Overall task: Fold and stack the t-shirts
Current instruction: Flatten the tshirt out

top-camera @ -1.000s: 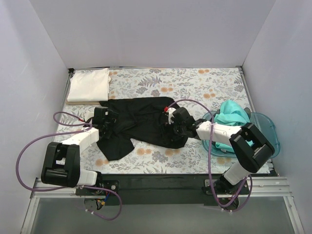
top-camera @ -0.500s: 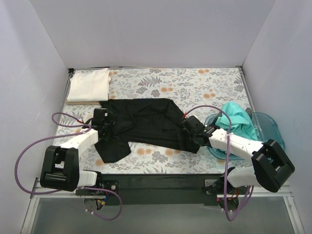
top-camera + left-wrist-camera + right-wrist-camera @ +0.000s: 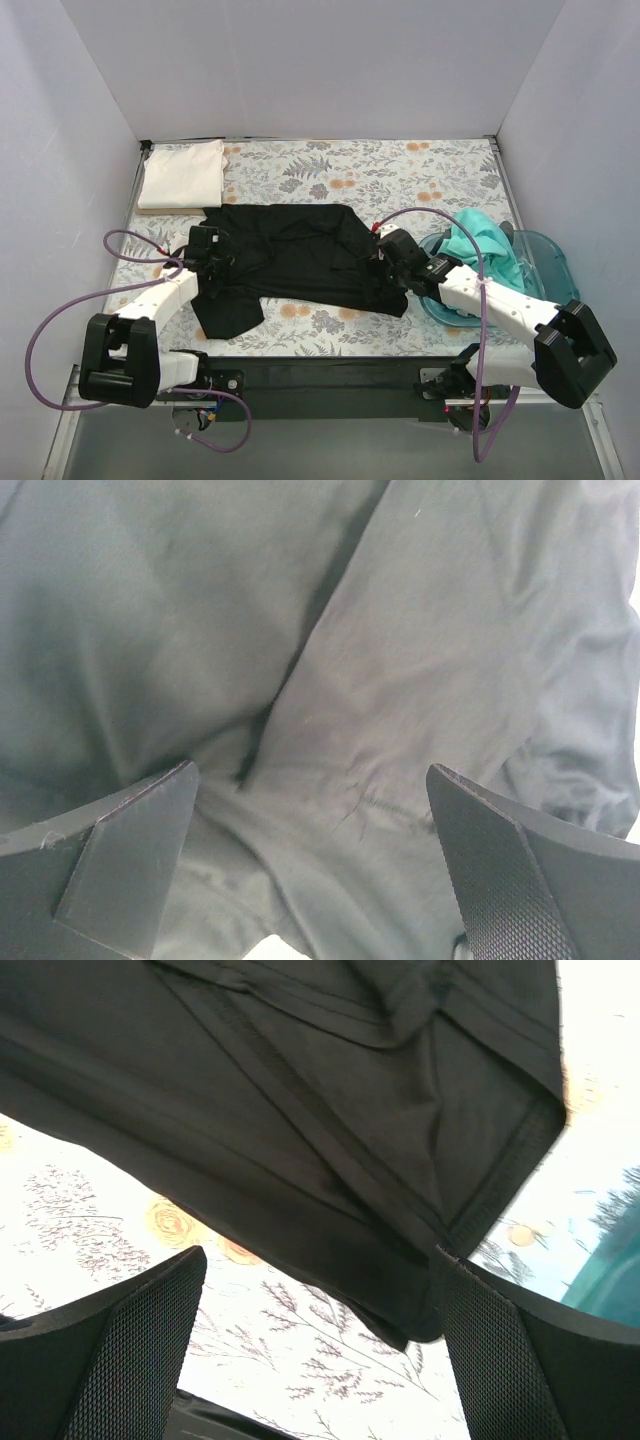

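Jaws of left gripper (image 3: 315, 820) spread wide, pinching nothing, hovering low over wrinkled cloth of black t-shirt (image 3: 290, 250) near its left edge. Jaws of right gripper (image 3: 315, 1290) likewise parted, empty, poised above the shirt's right near corner, stitched hem and floral table cover (image 3: 400, 170) visible between the fingers. Black t-shirt spread across the middle of the table, mostly flat, one sleeve trailing toward the near left. Folded white t-shirt (image 3: 182, 172) in the far left corner, right next to the black one. Teal t-shirt (image 3: 478, 240) heaped in translucent blue bin (image 3: 548, 268) at the right, just beside the right arm and partly crossed by it. Purple cable (image 3: 128, 238) looping from the left arm over the cover at the left; another arching over the right arm.
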